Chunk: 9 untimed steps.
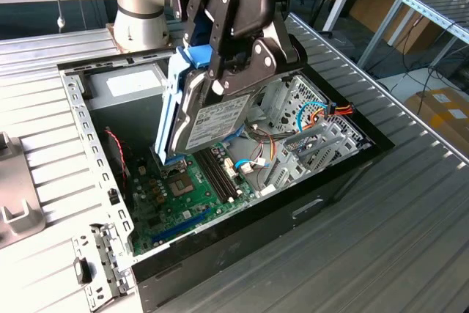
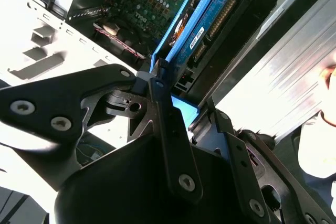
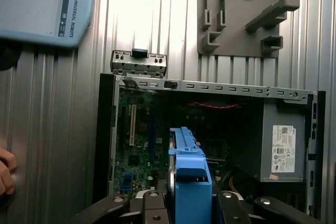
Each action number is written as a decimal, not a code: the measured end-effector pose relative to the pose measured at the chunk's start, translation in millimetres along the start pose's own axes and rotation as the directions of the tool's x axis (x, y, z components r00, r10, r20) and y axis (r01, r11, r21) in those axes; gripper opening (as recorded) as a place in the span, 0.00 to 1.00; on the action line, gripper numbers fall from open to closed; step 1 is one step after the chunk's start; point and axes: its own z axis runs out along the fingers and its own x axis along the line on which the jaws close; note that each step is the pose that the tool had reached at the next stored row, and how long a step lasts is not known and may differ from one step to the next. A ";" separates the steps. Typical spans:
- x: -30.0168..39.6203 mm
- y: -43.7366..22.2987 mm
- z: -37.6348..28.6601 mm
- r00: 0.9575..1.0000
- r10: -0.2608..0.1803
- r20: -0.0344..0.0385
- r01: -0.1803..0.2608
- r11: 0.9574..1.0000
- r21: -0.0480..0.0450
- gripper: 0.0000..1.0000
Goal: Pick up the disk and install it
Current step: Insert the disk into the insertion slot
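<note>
The disk (image 1: pixel 216 126), a dark metal drive with a white label and blue side rails, hangs tilted on edge above the open computer case (image 1: pixel 256 236). My gripper (image 1: pixel 233 71) is shut on it from above, one finger on each flat face. In the second wrist view the disk (image 2: pixel 207 19) shows its blue circuit board, with the gripper (image 2: pixel 181 103) clamped on its near end. In the first wrist view the disk's blue rail (image 3: pixel 189 156) rises from between the fingers of the gripper (image 3: pixel 190 203). The disk's lower corner hovers over the motherboard (image 1: pixel 176 188).
Inside the case are a metal drive cage (image 1: pixel 308 137) with coloured cables, and a grey power supply (image 3: pixel 283 148). A grey fixture plate (image 3: pixel 236 19) and a teach pendant (image 3: pixel 42 3) lie on the ribbed metal table (image 1: pixel 396 203). A person's hand (image 3: pixel 5 174) is near the table's side.
</note>
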 end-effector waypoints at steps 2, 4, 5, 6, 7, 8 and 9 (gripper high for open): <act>0.6 0.0 0.6 1.000 0.000 0.000 0.000 1.000 0.000 0.37; 1.3 0.0 1.4 1.000 0.000 0.000 0.000 1.000 0.000 0.37; 1.7 0.0 1.8 1.000 0.000 0.000 0.000 1.000 0.000 0.37; 2.0 0.0 2.1 1.000 0.000 0.000 0.000 1.000 0.000 0.37; 2.4 0.0 2.6 1.000 0.000 0.000 0.000 1.000 0.000 0.37; 2.8 0.0 3.1 1.000 0.000 0.000 0.000 1.000 0.000 0.37; 3.2 0.0 3.5 1.000 0.000 0.000 0.000 1.000 0.000 0.37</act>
